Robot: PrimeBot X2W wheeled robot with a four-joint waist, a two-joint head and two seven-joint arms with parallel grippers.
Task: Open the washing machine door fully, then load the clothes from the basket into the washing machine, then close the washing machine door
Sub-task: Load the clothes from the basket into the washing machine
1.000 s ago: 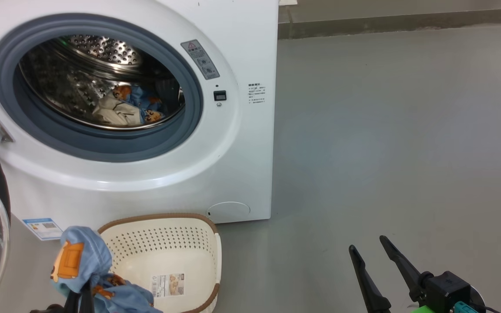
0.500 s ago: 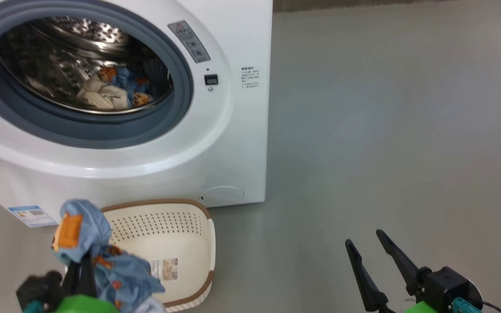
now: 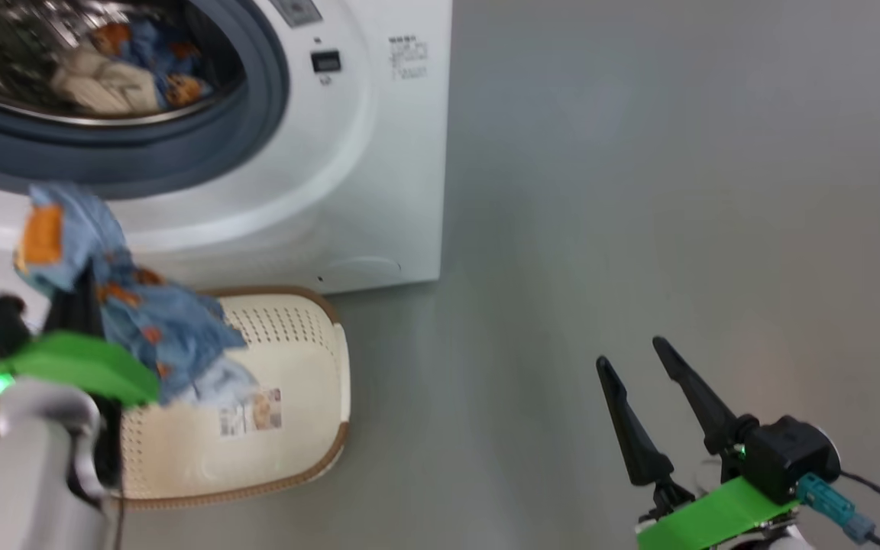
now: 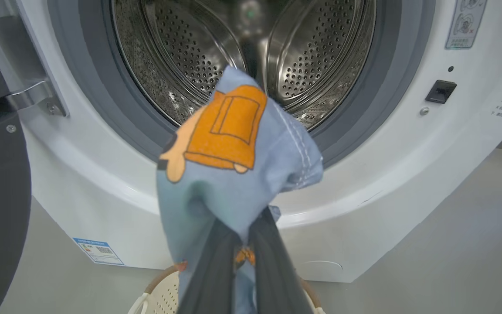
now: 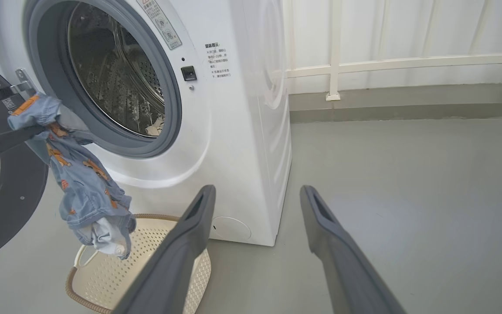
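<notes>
My left gripper (image 4: 244, 229) is shut on a light blue piece of the clothes (image 4: 233, 174) with orange prints. The cloth hangs in the air above the cream basket (image 3: 287, 428), just before the lower rim of the washing machine (image 3: 379, 153) opening. More clothes (image 3: 104, 72) lie inside the steel drum (image 4: 303, 56). The washing machine door (image 5: 11, 209) stands swung open at the left. In the right wrist view the held cloth (image 5: 81, 183) dangles down to the basket (image 5: 146, 261). My right gripper (image 3: 631, 355) is open, with nothing in it, over the floor to the right.
Grey floor (image 3: 677, 191) stretches to the right of the machine. A white railing and low kerb (image 5: 386, 65) run along the back wall. The basket touches the machine's front foot area, with a label sticker (image 3: 250, 412) inside it.
The head camera has tilted down, shifting the whole picture up. My left gripper has carried the blue cloth towards the drum opening. The right gripper stays open.
</notes>
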